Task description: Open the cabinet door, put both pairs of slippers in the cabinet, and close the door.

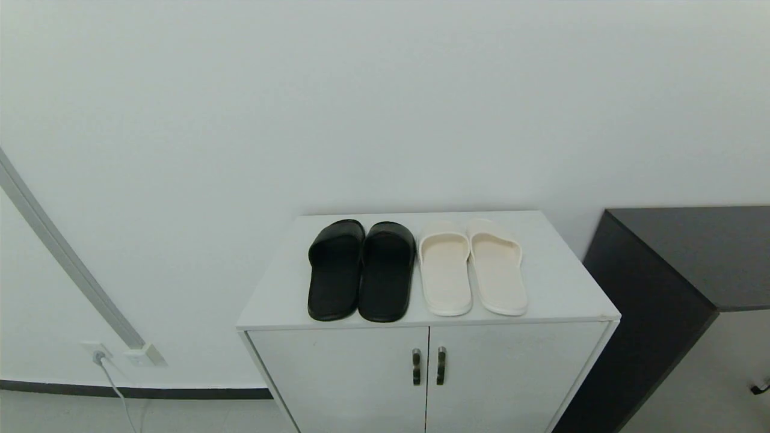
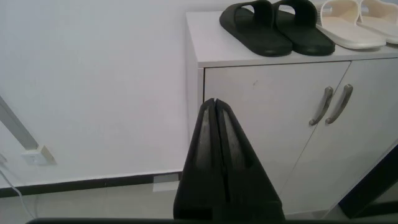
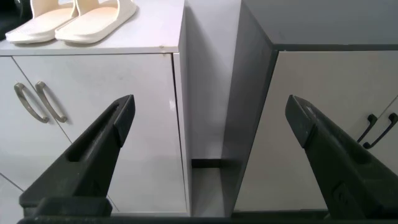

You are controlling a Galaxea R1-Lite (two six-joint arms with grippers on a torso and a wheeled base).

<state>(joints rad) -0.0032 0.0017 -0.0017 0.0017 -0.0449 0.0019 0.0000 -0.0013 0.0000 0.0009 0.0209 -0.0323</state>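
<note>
Your left gripper is pinched tight and your right gripper gapes wide, both short of the white cabinet, whose doors are closed. Opening looks like the step in hand: hook one slim, curved metal handle squarely and pull along the hinge arc, since the smooth panel offers no other purchase. On top, matte black slippers and cream slippers lie side by side, rounded and probably pliable.
</note>
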